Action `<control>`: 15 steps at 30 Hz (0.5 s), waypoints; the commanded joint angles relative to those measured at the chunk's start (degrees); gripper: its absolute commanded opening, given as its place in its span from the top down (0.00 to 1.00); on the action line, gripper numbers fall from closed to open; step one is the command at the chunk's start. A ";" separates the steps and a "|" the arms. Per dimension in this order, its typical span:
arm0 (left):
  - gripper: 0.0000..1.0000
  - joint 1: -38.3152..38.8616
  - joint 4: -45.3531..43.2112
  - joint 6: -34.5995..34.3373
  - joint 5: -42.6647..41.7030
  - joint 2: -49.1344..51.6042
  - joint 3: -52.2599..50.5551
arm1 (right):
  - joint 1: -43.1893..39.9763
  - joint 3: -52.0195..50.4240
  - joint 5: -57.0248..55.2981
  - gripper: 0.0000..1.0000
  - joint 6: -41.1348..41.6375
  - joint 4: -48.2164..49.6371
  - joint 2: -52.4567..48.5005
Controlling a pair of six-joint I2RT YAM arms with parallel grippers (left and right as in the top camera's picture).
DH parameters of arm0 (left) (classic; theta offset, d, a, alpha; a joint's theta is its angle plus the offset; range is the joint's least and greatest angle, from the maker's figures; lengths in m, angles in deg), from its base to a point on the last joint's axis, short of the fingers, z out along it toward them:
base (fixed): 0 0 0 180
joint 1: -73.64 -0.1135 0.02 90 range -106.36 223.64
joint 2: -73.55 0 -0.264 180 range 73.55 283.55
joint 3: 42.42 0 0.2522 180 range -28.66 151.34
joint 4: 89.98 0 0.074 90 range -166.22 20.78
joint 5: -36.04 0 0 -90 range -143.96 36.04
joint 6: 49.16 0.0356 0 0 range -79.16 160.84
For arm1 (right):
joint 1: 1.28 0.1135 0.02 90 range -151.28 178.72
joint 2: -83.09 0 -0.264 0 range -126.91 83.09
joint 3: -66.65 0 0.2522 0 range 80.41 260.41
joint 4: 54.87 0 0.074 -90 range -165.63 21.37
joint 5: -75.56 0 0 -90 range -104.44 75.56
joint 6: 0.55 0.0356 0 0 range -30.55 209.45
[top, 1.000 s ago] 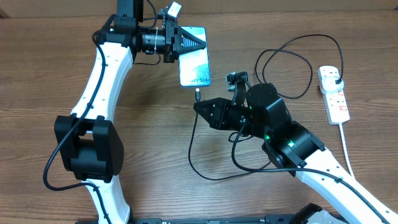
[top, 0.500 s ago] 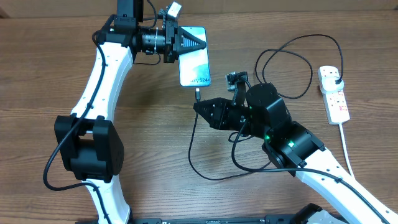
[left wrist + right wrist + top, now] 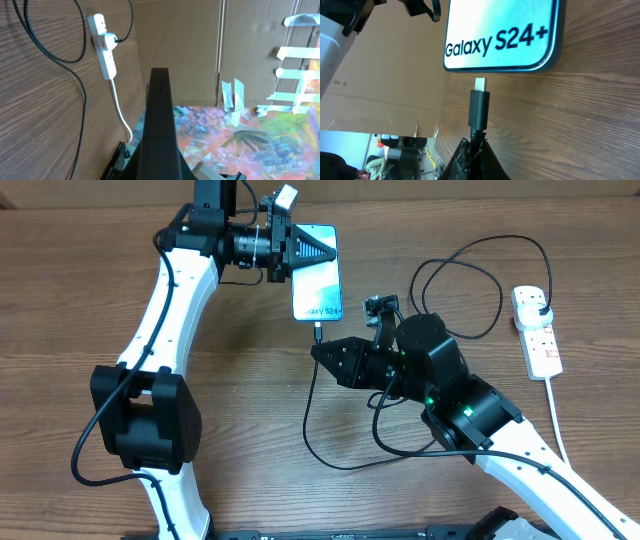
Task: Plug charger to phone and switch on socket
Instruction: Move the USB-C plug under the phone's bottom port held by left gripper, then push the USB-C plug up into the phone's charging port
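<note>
Right gripper (image 3: 476,150) pinches the charger (image 3: 479,107), its tip just short of the port of the phone (image 3: 500,35), which is held at 12 o'clock by the left gripper (image 3: 308,248); plugging in and switching the socket (image 3: 537,330) at 3 o'clock look still undone.

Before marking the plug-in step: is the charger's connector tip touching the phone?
Apart. Right wrist view shows bare table between charger's connector tip and phone.

"Galaxy S24+" in black letters on the phone (image 3: 502,32) screen.
</note>
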 commanded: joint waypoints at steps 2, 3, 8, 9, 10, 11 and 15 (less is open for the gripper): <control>0.96 0.37 -0.17 -0.55 -3.74 -1.84 0.57 | 0.20 -0.02 -1.01 0.96 0.26 0.52 -0.17; 0.96 0.37 -0.17 -0.52 -3.80 -1.84 0.57 | 0.20 -0.02 -1.01 0.96 0.28 0.57 -0.17; 0.96 0.37 -0.17 -0.52 -3.89 -1.84 0.57 | 0.20 -0.02 -1.03 0.96 0.44 0.61 -0.17; 0.96 0.37 -0.17 -0.52 -3.89 -1.84 0.57 | 0.20 -0.02 -1.01 0.96 0.44 0.74 -0.17; 0.96 0.37 -0.17 -0.52 -3.89 -1.84 0.57 | 0.20 -0.02 -1.03 0.96 0.44 0.83 -0.17; 0.96 0.37 -0.17 -0.50 -3.89 -1.84 0.57 | 0.20 -0.02 -1.01 0.96 0.44 0.98 -0.17; 0.96 0.37 -0.17 -0.33 -3.87 -1.84 0.57 | 0.20 -0.02 -1.01 0.96 0.44 1.51 -0.17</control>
